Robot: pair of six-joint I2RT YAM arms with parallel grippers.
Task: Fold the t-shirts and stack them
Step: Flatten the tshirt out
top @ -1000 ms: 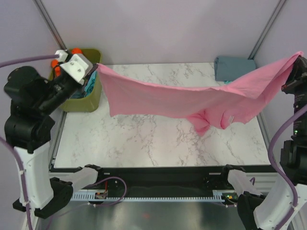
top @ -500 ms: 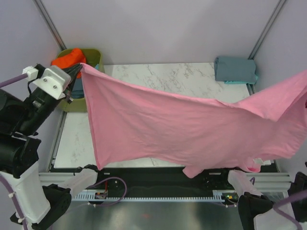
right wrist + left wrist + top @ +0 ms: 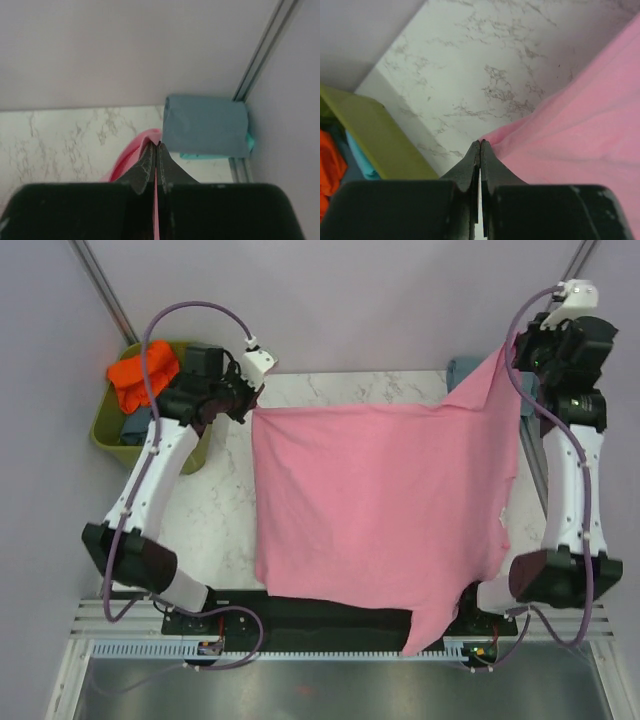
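The pink t-shirt (image 3: pixel 380 505) is held spread in the air over the marble table, one sleeve hanging past the front edge. My left gripper (image 3: pixel 252 410) is shut on its far left corner, and the pink cloth (image 3: pixel 580 130) runs off to the right of the jaws in the left wrist view. My right gripper (image 3: pixel 505 352) is shut on the far right corner, held well above the table; pink fabric (image 3: pixel 135 150) bunches at its tips. A folded grey-blue t-shirt (image 3: pixel 205 125) sits on a turquoise one (image 3: pixel 220 156) in the back right corner. An orange t-shirt (image 3: pixel 140 370) tops the tub.
The olive-green tub (image 3: pixel 110 435) stands off the table's back left corner with more shirts inside; its wall (image 3: pixel 380 140) is close to my left fingers. Metal frame posts (image 3: pixel 105 290) rise at both back corners. Bare marble (image 3: pixel 215 520) shows left of the pink shirt.
Both arms swung the pink t-shirt from hanging in the air toward the back and are still lowering it over the table. Both grippers stayed shut on its corners.
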